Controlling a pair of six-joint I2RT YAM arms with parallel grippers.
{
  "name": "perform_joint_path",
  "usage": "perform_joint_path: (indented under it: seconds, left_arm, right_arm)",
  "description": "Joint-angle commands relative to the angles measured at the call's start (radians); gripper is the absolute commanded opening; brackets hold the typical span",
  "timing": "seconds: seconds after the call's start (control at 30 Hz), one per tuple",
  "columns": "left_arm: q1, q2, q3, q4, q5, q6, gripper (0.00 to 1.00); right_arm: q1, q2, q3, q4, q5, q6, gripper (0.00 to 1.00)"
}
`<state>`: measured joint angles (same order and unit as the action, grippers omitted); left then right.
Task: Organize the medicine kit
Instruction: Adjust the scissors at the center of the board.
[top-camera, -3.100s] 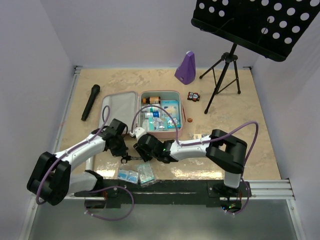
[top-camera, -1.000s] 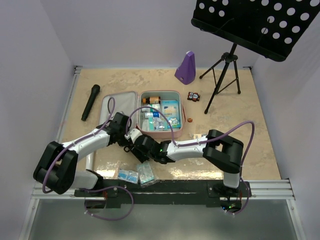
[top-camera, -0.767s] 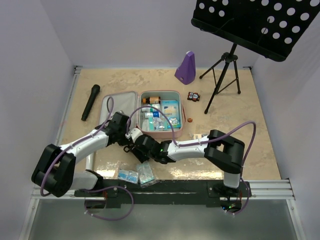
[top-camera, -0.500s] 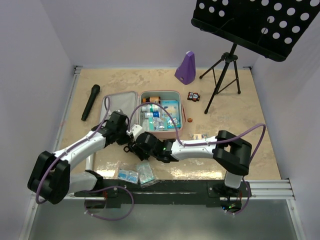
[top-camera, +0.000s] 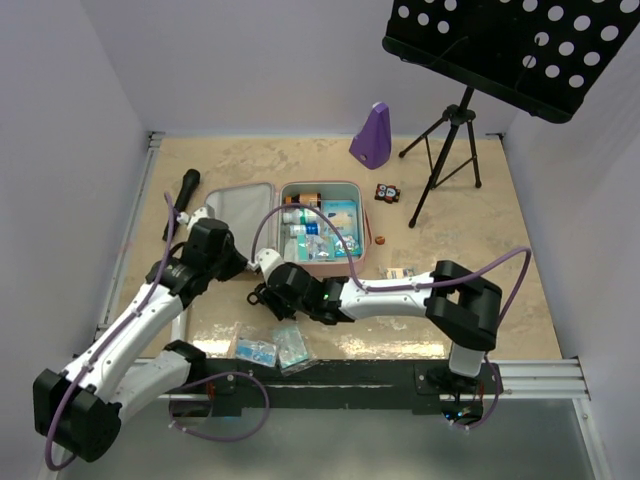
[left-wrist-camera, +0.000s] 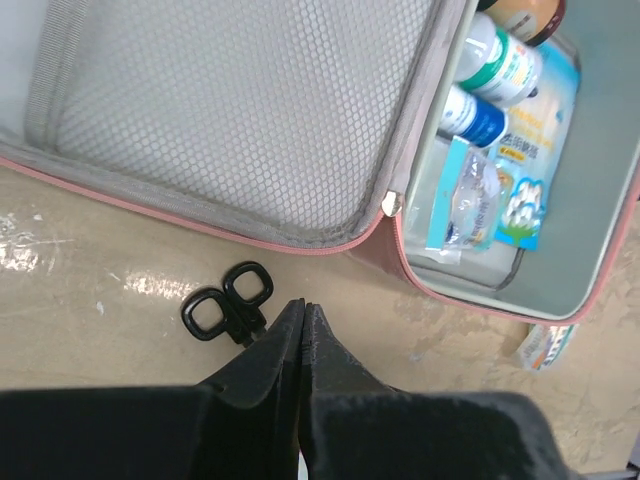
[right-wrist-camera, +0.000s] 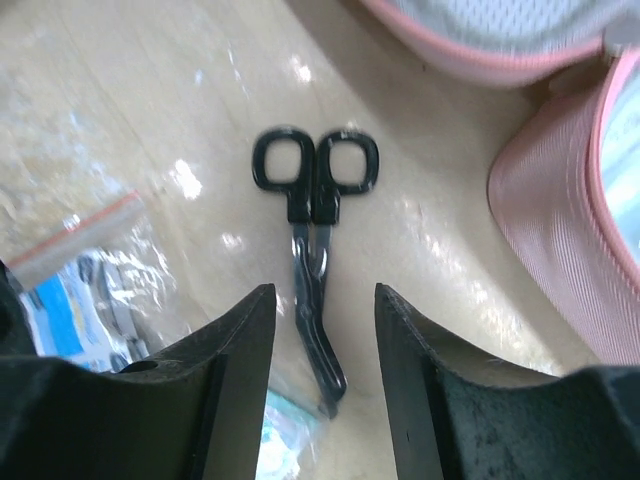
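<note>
The medicine kit (top-camera: 245, 205) lies open, a pink zip case with its mesh-lined lid (left-wrist-camera: 230, 110) on the left. Its base (left-wrist-camera: 590, 200) holds bottles (left-wrist-camera: 500, 70) and packets (left-wrist-camera: 480, 195). Black scissors (right-wrist-camera: 315, 170) lie shut on the table just in front of the case's near corner (right-wrist-camera: 545, 200). My right gripper (right-wrist-camera: 325, 290) hovers open over them, with a finger on each side of the blades and nothing gripped. My left gripper (left-wrist-camera: 303, 305) is shut and empty, its tips just right of the scissor handles (left-wrist-camera: 228, 298). In the top view the left gripper (top-camera: 238, 268) and right gripper (top-camera: 262, 293) stand close together.
Two clear bags of supplies (top-camera: 272, 348) lie near the front edge; one bag (right-wrist-camera: 90, 280) sits beside the scissor tips. A small packet (left-wrist-camera: 545, 345) lies outside the case. A microphone (top-camera: 182, 203), a purple metronome (top-camera: 372, 135), a music stand tripod (top-camera: 450, 150) and small items (top-camera: 387, 192) stand further back.
My left arm has swung up and back, away from the scissors, staying shut. The right gripper has edged left over the scissors with its jaws a little wider.
</note>
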<state>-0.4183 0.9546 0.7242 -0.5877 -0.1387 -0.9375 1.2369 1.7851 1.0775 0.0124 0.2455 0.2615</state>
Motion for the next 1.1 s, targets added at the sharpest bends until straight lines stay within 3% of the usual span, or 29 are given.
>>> perform_joint_path:
  seconds: [0.0, 0.27, 0.53, 0.73, 0.8, 1.07]
  left_arm:
    - [0.013, -0.095, 0.055, -0.061, -0.070, -0.056, 0.06]
    - [0.015, -0.243, 0.038, -0.090, -0.127, -0.092, 0.07]
    - [0.015, -0.255, 0.035, -0.116, -0.141, -0.092, 0.08]
    - [0.015, -0.277, 0.043, -0.136, -0.173, -0.106, 0.08]
    - [0.015, -0.275, 0.043, -0.142, -0.183, -0.113, 0.16]
    - [0.033, -0.235, 0.012, -0.109, -0.167, -0.113, 0.17]
  right_arm:
    - [0.006, 0.040, 0.107, 0.020, 0.015, -0.019, 0.47]
    - [0.006, 0.166, 0.229, -0.005, 0.006, -0.030, 0.41]
    - [0.007, 0.269, 0.301, -0.058, 0.046, -0.018, 0.31]
    - [0.006, 0.296, 0.302, -0.078, 0.063, 0.001, 0.35]
    - [0.006, 0.290, 0.292, -0.071, 0.064, 0.007, 0.38]
    - [0.006, 0.165, 0.213, -0.019, 0.031, 0.016, 0.47]
